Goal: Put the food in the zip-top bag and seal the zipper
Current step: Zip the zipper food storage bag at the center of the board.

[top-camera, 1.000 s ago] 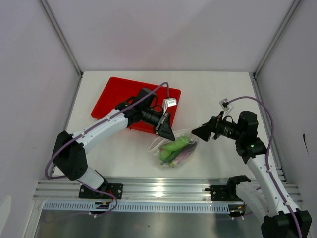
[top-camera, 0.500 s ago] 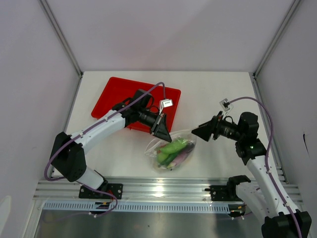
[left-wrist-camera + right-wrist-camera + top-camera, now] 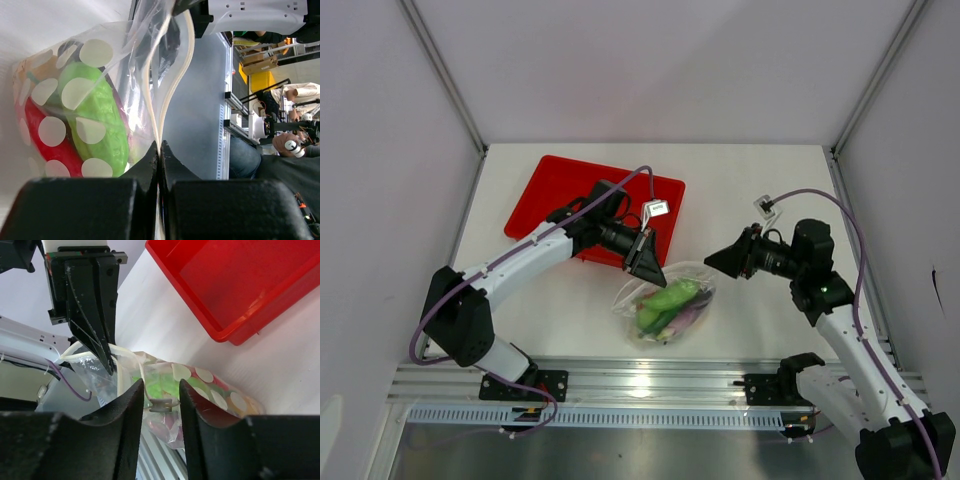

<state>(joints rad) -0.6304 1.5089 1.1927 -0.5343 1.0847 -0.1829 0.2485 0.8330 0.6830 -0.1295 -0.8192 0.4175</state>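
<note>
The zip-top bag (image 3: pixel 665 300) lies at the table's front middle, clear with white dots. The food shows through it: green pieces (image 3: pixel 100 135) and a red one (image 3: pixel 40 145). My left gripper (image 3: pixel 655 272) is shut on the bag's top edge, pinching the zipper (image 3: pixel 170 95) strip between its tips (image 3: pixel 160 145). My right gripper (image 3: pixel 712 264) hovers at the bag's right end. Its jaws (image 3: pixel 161 385) stand narrowly apart on either side of the small white zipper slider (image 3: pixel 162 405), and I cannot tell whether they touch it. The bag's mouth gapes between the two grippers.
A red tray (image 3: pixel 555 190) sits behind the left arm at the back left, and its corner (image 3: pixel 240 285) shows in the right wrist view. The aluminium rail (image 3: pixel 640 385) runs just in front of the bag.
My right gripper's jaws have narrowed and it has edged left toward the bag. The left gripper drew the bag's edge slightly left, then held still.
</note>
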